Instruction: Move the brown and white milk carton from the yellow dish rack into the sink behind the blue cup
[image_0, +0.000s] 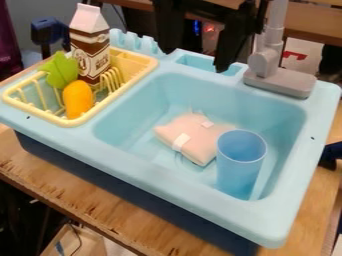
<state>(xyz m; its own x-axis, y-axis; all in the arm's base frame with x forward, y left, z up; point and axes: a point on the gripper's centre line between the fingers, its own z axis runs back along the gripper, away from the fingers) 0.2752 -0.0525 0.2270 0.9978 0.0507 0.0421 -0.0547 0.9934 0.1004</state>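
The black gripper hangs at the top of the view, over the back edge of the sink, with its two fingers spread and nothing between them. Below it, a folded pink cloth with white tags lies on the floor of the light blue sink. A blue cup stands upright in the basin, close to the right side of the cloth. At the left, a yellow rack holds a brown and white carton, an orange-yellow toy food and a green leafy piece.
A grey faucet rises from the sink's back right edge, just right of the gripper. The sink unit rests on a wooden table. A dark blue object shows at the right edge, and another stands behind the rack.
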